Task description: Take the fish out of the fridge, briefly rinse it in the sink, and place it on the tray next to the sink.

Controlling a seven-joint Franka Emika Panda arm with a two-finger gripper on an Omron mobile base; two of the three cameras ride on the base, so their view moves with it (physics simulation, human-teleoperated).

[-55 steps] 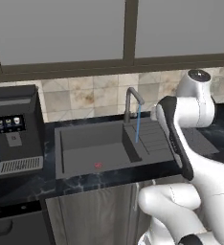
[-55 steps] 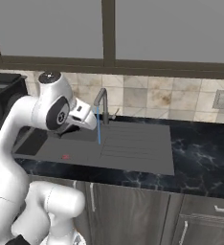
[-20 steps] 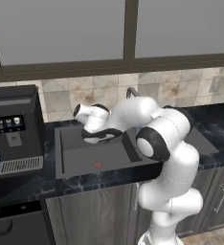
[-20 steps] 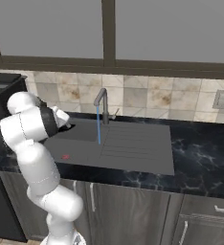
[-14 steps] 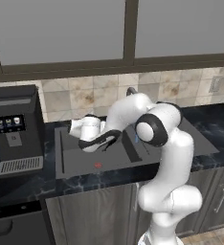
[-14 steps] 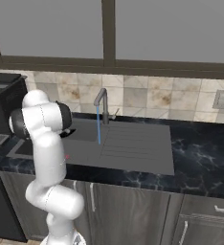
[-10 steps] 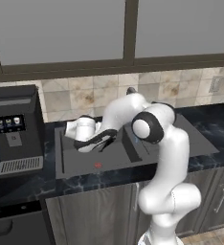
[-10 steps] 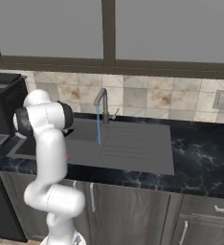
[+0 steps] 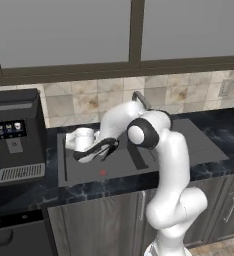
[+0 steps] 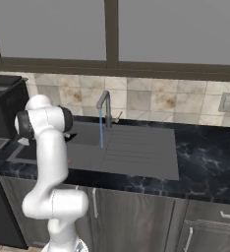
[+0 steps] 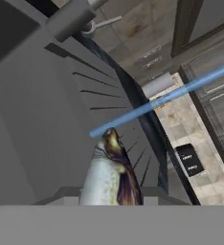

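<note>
While gripping the fish (image 11: 109,174), the pincer (image 9: 91,151) is hovering mid-left over the sink (image 9: 89,170); fish's tail is cut off.

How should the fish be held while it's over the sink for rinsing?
Grip the fish across its mid-body, fingers closing on its flat sides. It is slender with pointed ends, so the thicker middle probably gives the surest hold. The gripper already has it that way over the sink, one end pointing forward.
</note>
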